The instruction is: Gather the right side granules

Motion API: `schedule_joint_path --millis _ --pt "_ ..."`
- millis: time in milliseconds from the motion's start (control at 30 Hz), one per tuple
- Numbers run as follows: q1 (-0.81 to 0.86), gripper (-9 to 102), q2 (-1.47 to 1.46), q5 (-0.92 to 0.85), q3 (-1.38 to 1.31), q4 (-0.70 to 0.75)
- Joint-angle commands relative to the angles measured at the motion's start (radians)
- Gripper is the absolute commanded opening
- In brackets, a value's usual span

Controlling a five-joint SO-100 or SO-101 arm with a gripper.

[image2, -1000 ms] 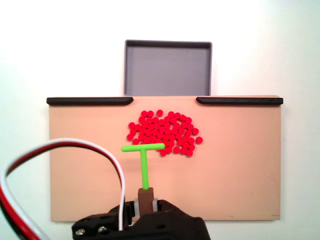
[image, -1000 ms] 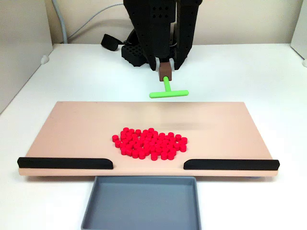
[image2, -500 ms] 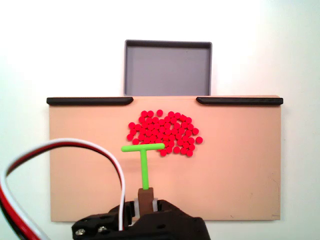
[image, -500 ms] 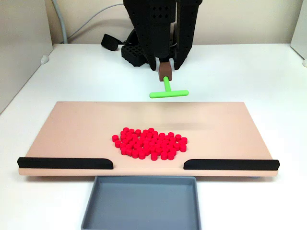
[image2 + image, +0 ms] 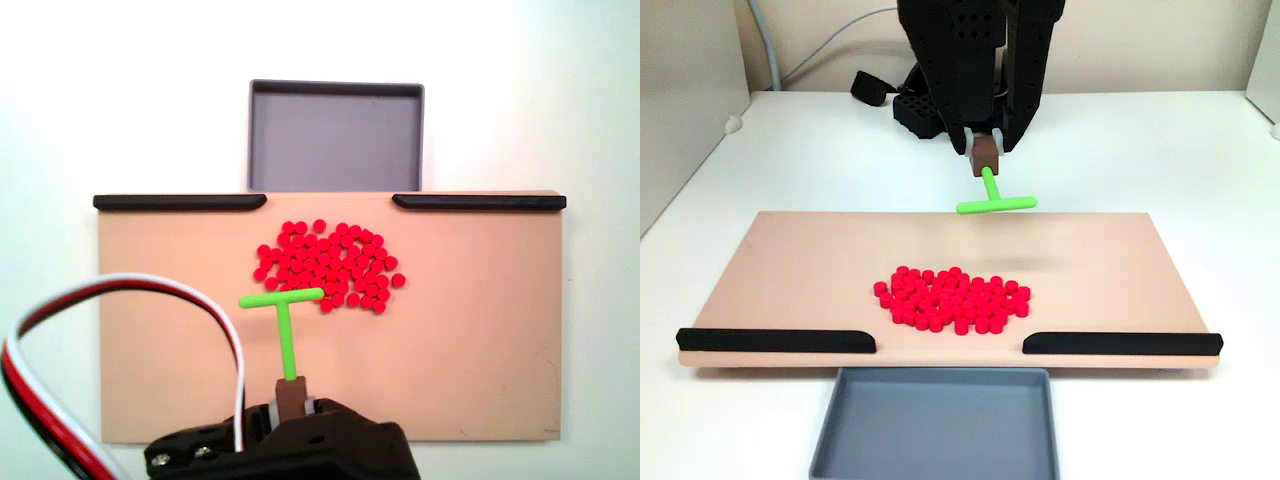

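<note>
The tool grips a green pusher, whose crossbar sits just beside the granules heaped mid-board.

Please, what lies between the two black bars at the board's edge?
Nothing: between one black bar and the other black bar is an open gap, with the grey tray just beyond, seen in both fixed views.

Black arm reaching forward and down, fingers clamped on a tool stem, raised

Opposite fixed views, front and overhead-behind, same board
</note>
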Motion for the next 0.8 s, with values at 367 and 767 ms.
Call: schedule_joint_path --millis 367,767 --pt "0.103 0 -0.021 -0.687 -0.006 0.005" --pt "0.307 0 -0.009 -1.091 -0.026 -0.006"
